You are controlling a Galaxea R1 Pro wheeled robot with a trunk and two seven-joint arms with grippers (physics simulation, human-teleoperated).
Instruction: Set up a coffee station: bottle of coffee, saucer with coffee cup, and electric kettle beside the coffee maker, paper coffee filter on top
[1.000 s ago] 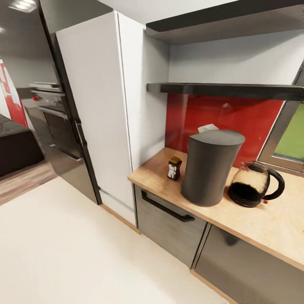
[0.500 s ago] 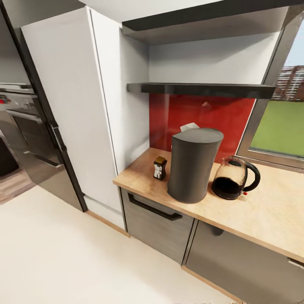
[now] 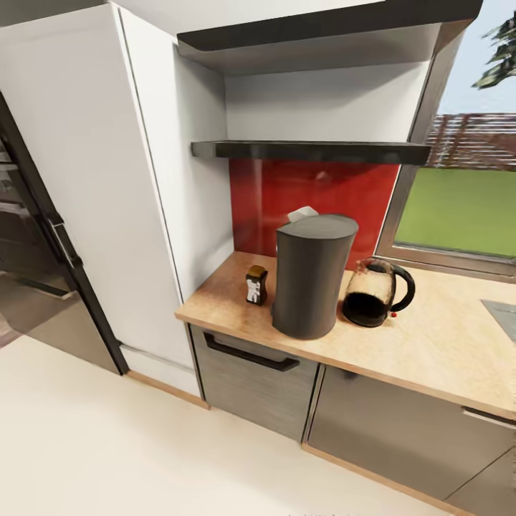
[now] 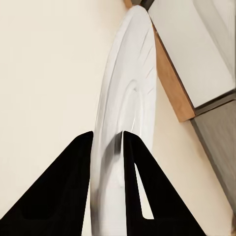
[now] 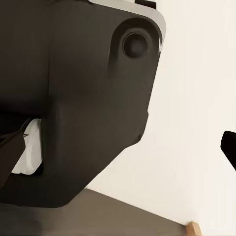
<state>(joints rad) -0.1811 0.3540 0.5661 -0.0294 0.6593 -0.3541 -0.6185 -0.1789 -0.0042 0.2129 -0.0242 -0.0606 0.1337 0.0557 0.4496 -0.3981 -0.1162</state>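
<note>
My left gripper pinches the rim of the round white ceramic saucer edge-on, above the floor; can't tell the right gripper's state. On the light wood countertop stand the tall dark-grey cylindrical coffee maker, w/ the small dark-capped coffee bottle and the glass electric kettle either side. I'd level the saucer and lower it flat near the maker.

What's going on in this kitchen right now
The robot faces the countertop, its left tool shut on the white saucer, held edge-on above the floor. On the counter, the dark coffee maker stands with something white, likely the paper filter, showing at its top. The coffee bottle and the glass kettle flank it. The saucer isn't placed yet.
</note>
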